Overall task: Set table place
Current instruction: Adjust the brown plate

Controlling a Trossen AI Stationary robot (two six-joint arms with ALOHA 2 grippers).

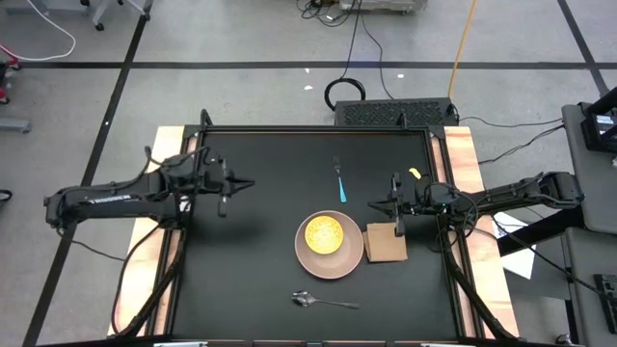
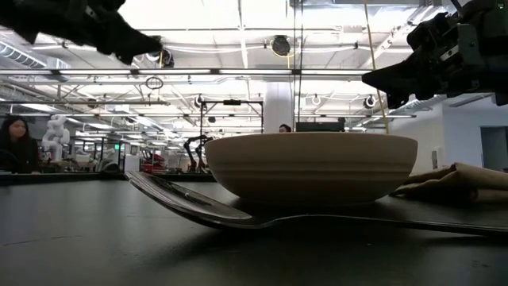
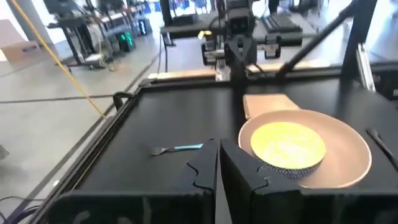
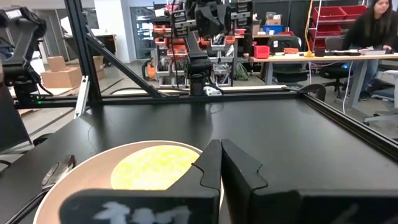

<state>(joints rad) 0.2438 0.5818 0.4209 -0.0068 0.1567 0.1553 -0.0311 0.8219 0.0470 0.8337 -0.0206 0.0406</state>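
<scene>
The blue-handled fork (image 1: 339, 182) lies lengthwise toward the surface's (image 1: 251, 270) far edge, tines that way, both grippers' jaws closed empty.

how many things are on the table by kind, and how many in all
plate: 1
yellow dish: 1
spoon: 1
fork: 1
napkin: 1
total: 5
</scene>
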